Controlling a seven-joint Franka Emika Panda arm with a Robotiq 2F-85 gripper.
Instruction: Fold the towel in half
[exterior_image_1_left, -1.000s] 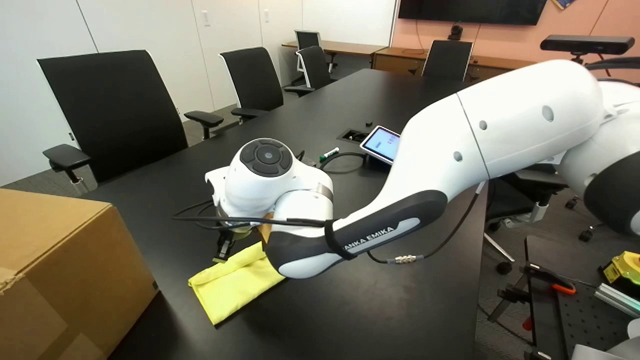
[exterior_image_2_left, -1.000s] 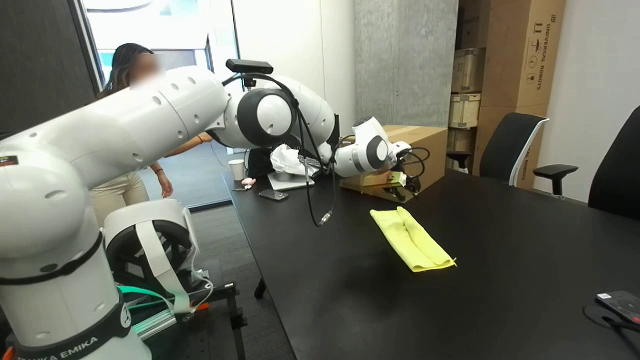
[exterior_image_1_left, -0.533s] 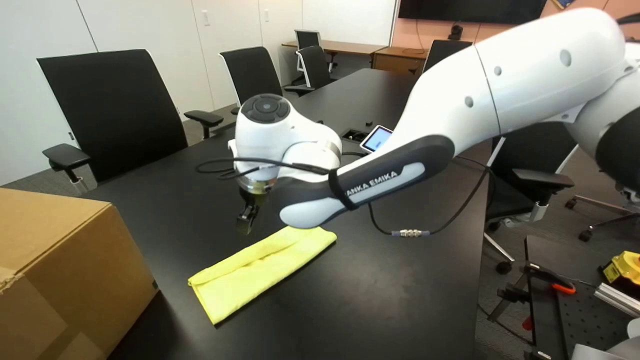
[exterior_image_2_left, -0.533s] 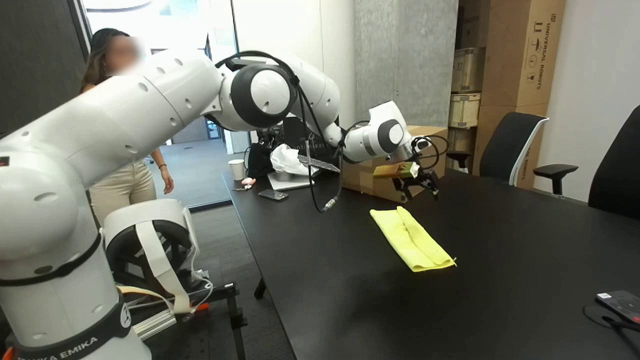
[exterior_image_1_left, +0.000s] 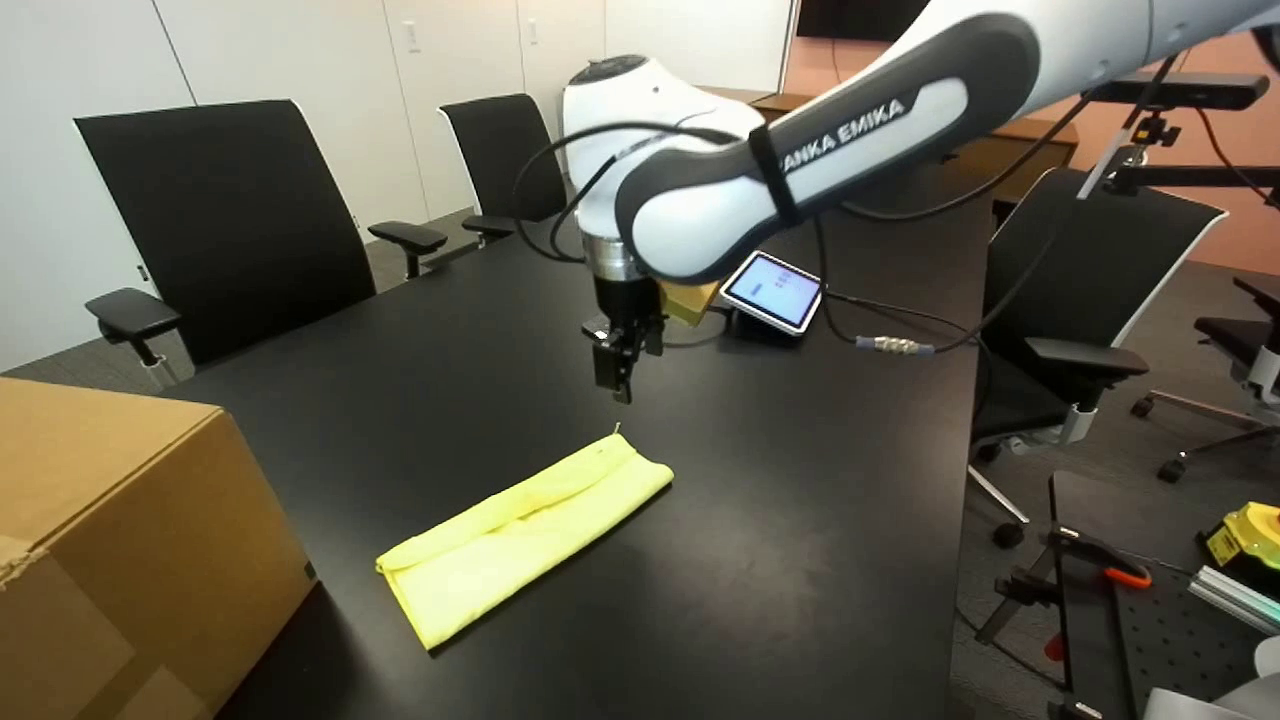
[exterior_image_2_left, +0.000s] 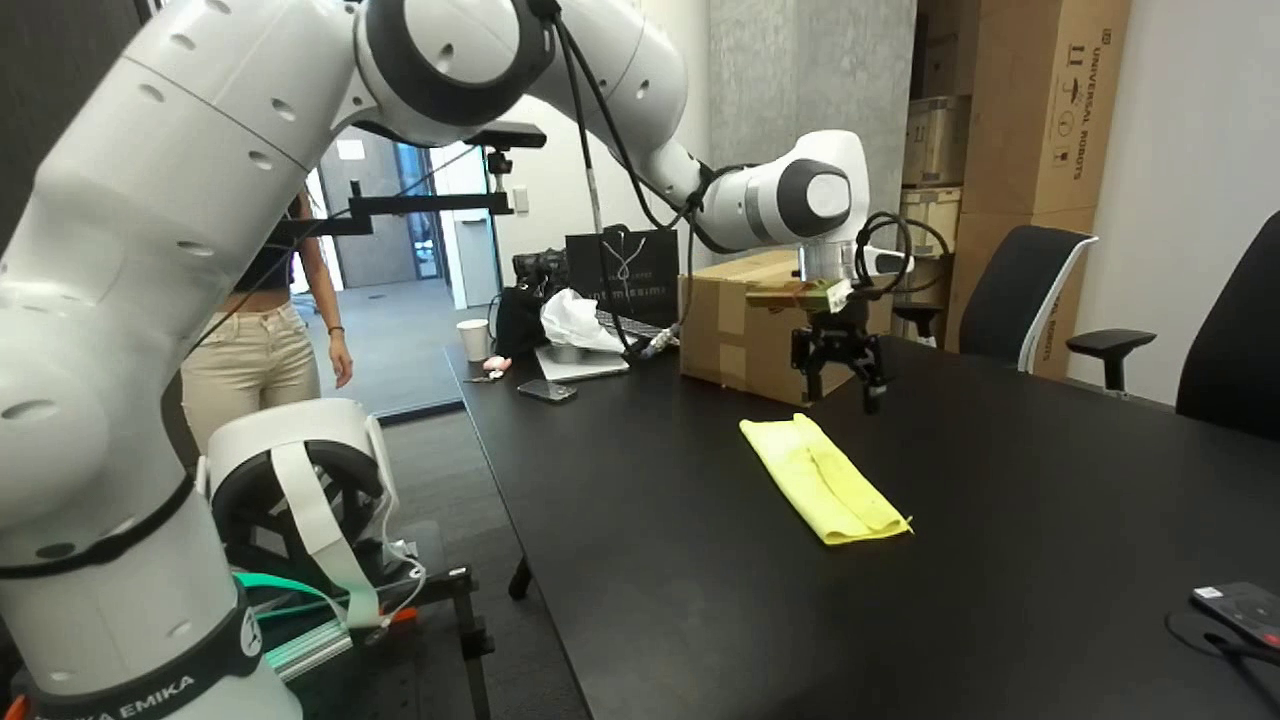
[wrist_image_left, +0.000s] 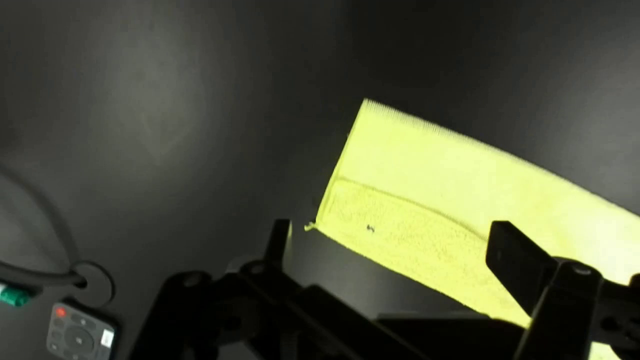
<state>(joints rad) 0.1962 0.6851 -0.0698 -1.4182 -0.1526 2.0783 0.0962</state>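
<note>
A: how's our claw (exterior_image_2_left: 843, 393)?
B: jaws spread wide, pointing down; we have it up in the air over the table (exterior_image_1_left: 780, 580)
A: and our towel (exterior_image_1_left: 520, 545)?
B: lying on the table below, one long side turned over into a flap (wrist_image_left: 415, 250); flap edge runs partway across the towel; in the wrist view we see the corner with the loose thread (wrist_image_left: 310, 226) framed between the jaws, lower down
A: what do we have around it?
B: cardboard box (exterior_image_1_left: 170, 530) near the end away from the claw, apart from the towel; tilted tablet (exterior_image_1_left: 772, 290) farther off; in the wrist view we also get the remote (wrist_image_left: 80, 330) and a green-capped marker (wrist_image_left: 15, 296), black cable (wrist_image_left: 42, 275) just beside the marker
A: further out?
B: phone (exterior_image_2_left: 547, 390) and cup (exterior_image_2_left: 474, 340) near the table edge, black chairs (exterior_image_1_left: 220, 220) along the table; we see a person (exterior_image_2_left: 265, 370) standing in the background, head hidden
</note>
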